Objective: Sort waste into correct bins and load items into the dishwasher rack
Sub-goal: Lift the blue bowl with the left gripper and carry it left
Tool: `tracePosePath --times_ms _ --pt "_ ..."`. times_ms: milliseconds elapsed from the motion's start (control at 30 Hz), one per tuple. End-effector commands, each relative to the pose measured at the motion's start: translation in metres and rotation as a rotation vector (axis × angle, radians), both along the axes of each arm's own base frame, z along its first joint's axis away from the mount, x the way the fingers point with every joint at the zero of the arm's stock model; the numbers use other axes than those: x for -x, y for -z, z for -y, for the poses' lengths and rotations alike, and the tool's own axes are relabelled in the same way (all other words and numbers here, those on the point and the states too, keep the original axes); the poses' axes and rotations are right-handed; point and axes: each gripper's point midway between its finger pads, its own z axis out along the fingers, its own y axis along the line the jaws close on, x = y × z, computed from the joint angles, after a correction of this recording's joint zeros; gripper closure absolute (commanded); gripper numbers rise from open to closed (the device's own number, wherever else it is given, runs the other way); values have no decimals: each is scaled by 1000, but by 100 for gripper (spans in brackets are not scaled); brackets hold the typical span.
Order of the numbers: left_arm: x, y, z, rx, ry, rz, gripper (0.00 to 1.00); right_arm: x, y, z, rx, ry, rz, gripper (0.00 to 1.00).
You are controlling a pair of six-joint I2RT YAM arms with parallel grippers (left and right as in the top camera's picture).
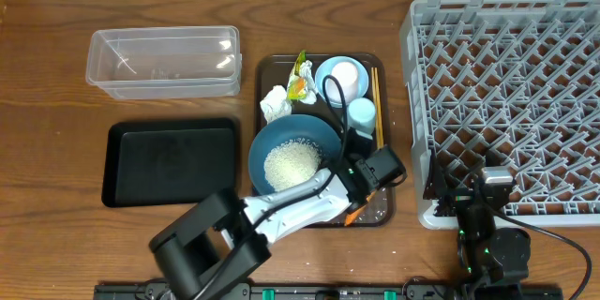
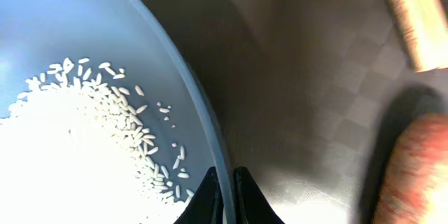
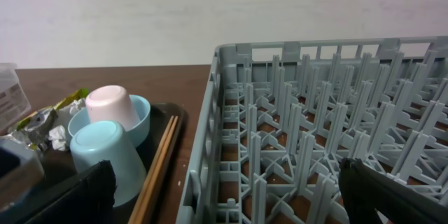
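Left gripper (image 2: 225,194): the jaws are pinched on the right rim of the large dark-blue bowl (image 1: 272,136), one finger inside and one outside.
Bowl contents: a heap of loose white rice grains (image 2: 77,147), with a few scattered toward the rim.
Bowl location: front left of the brown serving tray (image 1: 265,75).
Beside the grip: a small orange carrot (image 2: 420,175) lies on the tray floor, right of the fingers.
Further back on the tray: a pale-blue cup (image 1: 361,111) stands upside down. A white cup (image 1: 345,80) sits upside down in a small light-blue bowl (image 1: 325,82). Thin wooden chopsticks (image 1: 376,103) lie along the right edge. A crumpled white tissue (image 1: 274,103) and a crinkled yellow-green wrapper (image 1: 300,82) are at the left.
Bins: a shallow black rectangular tray (image 1: 169,161) and a clear plastic rectangular tub (image 1: 164,61) sit left of the serving tray.
Right gripper (image 3: 227,192): the jaws stand wide apart, holding nothing, at the front edge of the large grey plastic dishwasher rack (image 1: 506,84).
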Motion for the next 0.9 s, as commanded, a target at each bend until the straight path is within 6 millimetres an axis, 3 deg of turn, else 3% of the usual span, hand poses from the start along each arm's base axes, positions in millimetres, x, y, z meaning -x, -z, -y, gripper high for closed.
tracePosePath --times_ms 0,867 --pt "-1 -23 8 68 14 11 94 1 2 -6 14 -26 -5 1" --pt "10 -69 -14 11 7 -26 94 1 2 -6 14 -25 -5 1"
